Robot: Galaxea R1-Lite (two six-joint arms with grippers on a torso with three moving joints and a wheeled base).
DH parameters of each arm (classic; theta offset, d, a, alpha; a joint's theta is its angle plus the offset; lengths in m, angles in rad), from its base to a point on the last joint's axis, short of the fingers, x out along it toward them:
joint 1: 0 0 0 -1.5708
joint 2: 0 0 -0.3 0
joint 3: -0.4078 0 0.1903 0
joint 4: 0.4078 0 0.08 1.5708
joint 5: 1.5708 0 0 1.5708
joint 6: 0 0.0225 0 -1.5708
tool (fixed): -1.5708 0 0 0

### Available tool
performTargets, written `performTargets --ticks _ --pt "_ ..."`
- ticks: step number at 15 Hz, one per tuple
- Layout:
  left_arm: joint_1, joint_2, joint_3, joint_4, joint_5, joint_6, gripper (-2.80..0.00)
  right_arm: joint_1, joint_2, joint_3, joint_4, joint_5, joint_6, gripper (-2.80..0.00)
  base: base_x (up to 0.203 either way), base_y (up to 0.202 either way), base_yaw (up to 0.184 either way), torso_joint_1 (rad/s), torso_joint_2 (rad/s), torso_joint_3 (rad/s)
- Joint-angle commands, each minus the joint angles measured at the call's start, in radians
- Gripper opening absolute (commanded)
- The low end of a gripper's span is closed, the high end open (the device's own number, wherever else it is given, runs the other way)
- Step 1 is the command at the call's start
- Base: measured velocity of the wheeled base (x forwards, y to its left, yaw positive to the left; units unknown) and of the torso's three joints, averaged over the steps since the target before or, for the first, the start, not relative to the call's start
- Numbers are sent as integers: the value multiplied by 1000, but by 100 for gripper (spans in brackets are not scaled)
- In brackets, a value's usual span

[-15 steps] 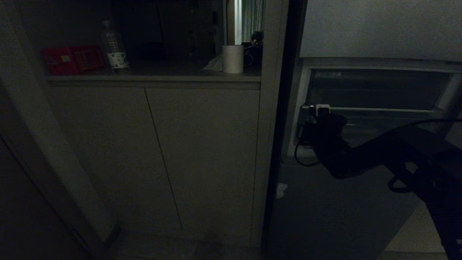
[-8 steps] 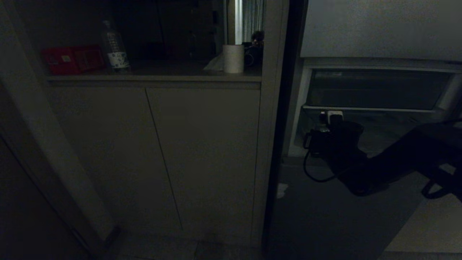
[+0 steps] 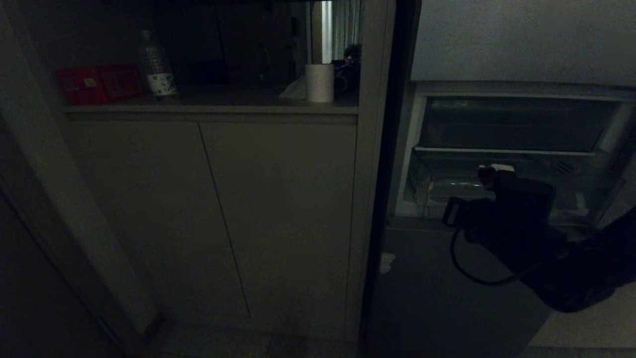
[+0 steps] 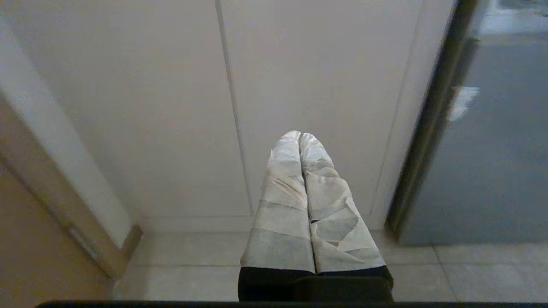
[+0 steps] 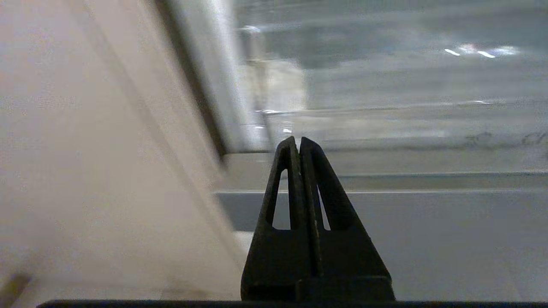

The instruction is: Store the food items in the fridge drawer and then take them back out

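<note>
In the head view we see a dim room. On the left is a pale cabinet with two doors, and on the shelf above it stand a red box, a clear bottle and a white roll. To the right of a dark upright edge the fridge stands open, and in it we make out the fridge drawer, a clear, shallow tray that spans the compartment below a darker one. Our right gripper reaches in from the lower right on its dark arm and sits in front of the drawer's see-through front; from here we cannot tell whether it touches it. A black cable loops below the wrist. We cannot make out any food items in this dark view.

In the left wrist view our left gripper hangs low in front of the cabinet doors above the tiled floor. Its two wrapped fingers are pressed together along their length with nothing between them.

In the right wrist view the right gripper points at the drawer's front, which is smeared by blur. Its black fingers are closed tip to tip and hold nothing.
</note>
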Motion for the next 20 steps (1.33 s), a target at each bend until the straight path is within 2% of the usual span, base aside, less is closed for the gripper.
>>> performTargets --ticks 1,4,6,9,12,15,20 --pt "1 1 0 0 0 0 -280 0 -41 20 -5 3 0 -280 0 0 0 0 0 0" --pt "1 0 0 0 0 0 -280 0 -53 8 -5 0 -2 -280 0 0 0 0 0 0" --pt "1 0 0 0 0 0 -280 -13 -99 -49 19 0 -12 -280 0 0 0 0 0 0" --pt "1 1 0 0 0 0 -280 -53 -155 -200 318 2 -13 -280 0 0 0 0 0 0" --pt "1 1 0 0 0 0 -280 -98 -139 -442 618 32 -13 -280 0 0 0 0 0 0" --pt "1 1 0 0 0 0 -280 -128 -32 -727 911 55 -18 -280 0 0 0 0 0 0" --pt "1 0 0 0 1 0 -280 -149 179 -1091 1243 64 -69 -280 0 0 0 0 0 0"
